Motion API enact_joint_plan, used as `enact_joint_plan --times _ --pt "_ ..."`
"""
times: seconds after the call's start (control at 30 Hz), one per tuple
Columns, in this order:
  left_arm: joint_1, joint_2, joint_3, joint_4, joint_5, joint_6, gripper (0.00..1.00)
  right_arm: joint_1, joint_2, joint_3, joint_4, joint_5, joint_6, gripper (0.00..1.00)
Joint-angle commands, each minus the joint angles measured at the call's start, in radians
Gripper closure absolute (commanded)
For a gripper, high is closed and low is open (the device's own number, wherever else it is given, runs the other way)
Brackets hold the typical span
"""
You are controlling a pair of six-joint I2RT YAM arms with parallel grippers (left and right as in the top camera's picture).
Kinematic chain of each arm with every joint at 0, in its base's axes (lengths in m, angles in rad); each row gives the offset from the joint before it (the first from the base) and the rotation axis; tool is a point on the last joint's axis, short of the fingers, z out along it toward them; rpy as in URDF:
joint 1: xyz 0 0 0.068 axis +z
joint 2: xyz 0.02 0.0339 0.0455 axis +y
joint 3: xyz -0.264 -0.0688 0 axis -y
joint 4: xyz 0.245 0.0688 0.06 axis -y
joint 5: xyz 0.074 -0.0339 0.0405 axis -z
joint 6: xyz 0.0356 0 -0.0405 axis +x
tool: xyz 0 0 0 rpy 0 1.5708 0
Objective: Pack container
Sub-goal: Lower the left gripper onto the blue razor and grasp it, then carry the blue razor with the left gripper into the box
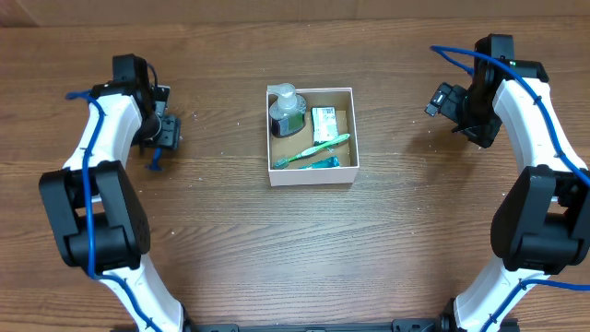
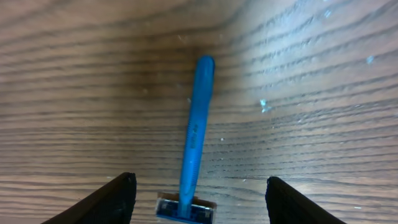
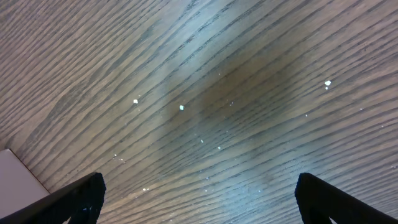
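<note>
We see the container (image 1: 310, 174) in the middle of the table (image 1: 221, 240), between the two arms and well apart from both. Inside it a clear soap bottle (image 1: 287, 112) stands in the far left corner, with a small green and white box (image 1: 323, 123) beside it and a green toothbrush (image 1: 313, 150) lying slantwise in front of them. The left gripper (image 2: 199, 180) hangs over a blue razor (image 2: 196, 127) that lies flat on the wood, far to the left of the container. Its fingers (image 2: 112, 200) stand apart on either side of the razor head, not touching it. The right gripper (image 3: 200, 178) hovers over bare wood with its fingers (image 3: 78, 198) spread wide and nothing between them.
</note>
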Motion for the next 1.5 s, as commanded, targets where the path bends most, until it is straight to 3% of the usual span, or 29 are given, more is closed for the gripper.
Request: enact_joint_plan --times 0.0,0.27,0.33,0.53,0.6,0.83,1.07,1.27,1.47 --pt "0.011 0.058 -0.015 -0.015 0.009 0.023 0.33 0.003 -0.005 0.001 0.004 0.006 0.005 0.0" --pt "0.011 0.113 -0.015 -0.034 0.01 0.017 0.42 0.003 -0.005 0.001 0.004 0.006 0.005 0.0" --pt "0.011 0.116 -0.015 -0.034 0.01 0.008 0.5 0.003 -0.005 0.001 0.004 0.006 0.005 0.0" --pt "0.011 0.116 -0.015 -0.036 0.018 -0.015 0.87 0.003 -0.005 0.001 0.004 0.006 0.005 0.0" --pt "0.011 0.116 -0.015 -0.041 0.018 -0.019 0.95 0.003 -0.005 0.001 0.004 0.006 0.005 0.0" --pt "0.009 0.115 0.045 -0.109 0.027 -0.079 0.96 0.003 -0.005 0.001 0.004 0.006 0.005 0.0" --pt "-0.021 0.108 0.459 -0.428 0.177 -0.048 0.96 0.003 -0.005 0.001 0.004 0.006 0.005 0.0" --pt "-0.16 0.067 0.866 -0.682 0.346 0.146 0.96 0.003 -0.005 0.001 0.004 0.006 0.005 0.0" --pt "-0.412 0.042 0.996 -0.735 0.398 0.379 0.96 0.003 -0.005 0.001 0.004 0.006 0.005 0.0"
